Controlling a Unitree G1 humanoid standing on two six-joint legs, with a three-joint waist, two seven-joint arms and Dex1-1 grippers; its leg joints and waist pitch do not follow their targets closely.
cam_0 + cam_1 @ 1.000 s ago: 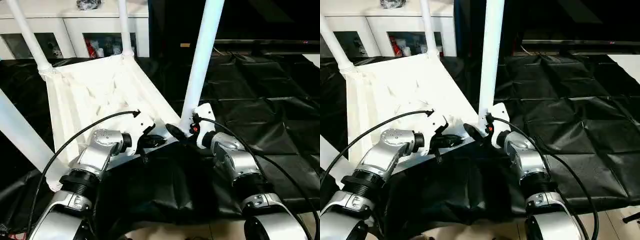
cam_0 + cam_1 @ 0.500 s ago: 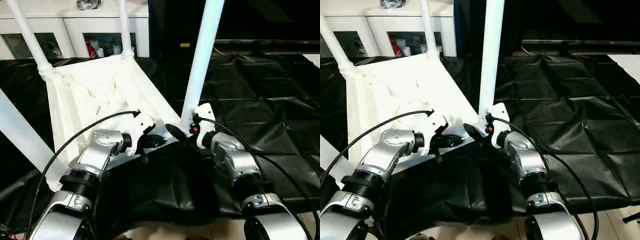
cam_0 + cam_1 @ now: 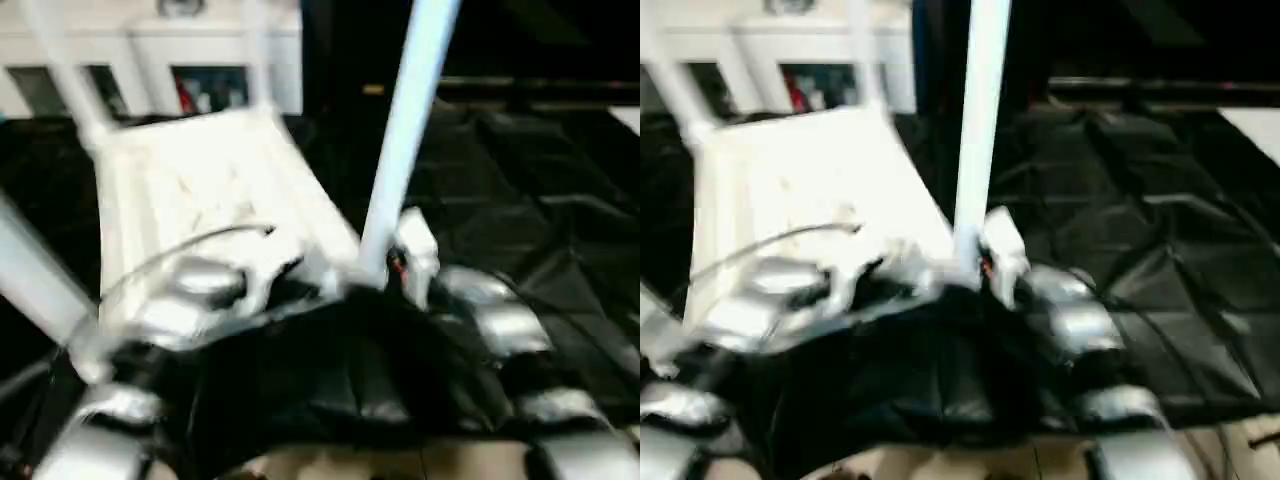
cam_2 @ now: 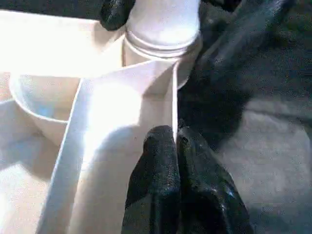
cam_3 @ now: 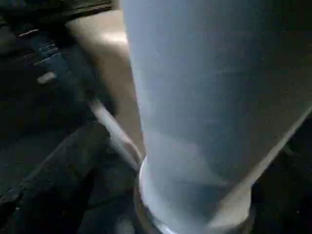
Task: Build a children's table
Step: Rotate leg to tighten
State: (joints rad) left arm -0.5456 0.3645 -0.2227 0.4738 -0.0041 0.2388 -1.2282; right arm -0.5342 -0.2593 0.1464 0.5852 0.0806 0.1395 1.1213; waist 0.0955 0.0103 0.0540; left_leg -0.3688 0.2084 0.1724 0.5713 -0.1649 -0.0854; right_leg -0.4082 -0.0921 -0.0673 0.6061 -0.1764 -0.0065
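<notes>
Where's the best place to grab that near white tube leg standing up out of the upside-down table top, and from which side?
Probably low on the near white tube leg, just above its corner socket, coming from the robot's right where black sheeting leaves room. The tube is round, smooth and upright, so a claw closing level across it holds squarely, and a low grip bends it least.

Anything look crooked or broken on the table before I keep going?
Nothing stands out. The table top lies upside down on the black sheet, and the near leg stands straight in its corner socket. The left gripper has its jaws pinched on the top's thin rim. No cracks or gaps are visible.
</notes>
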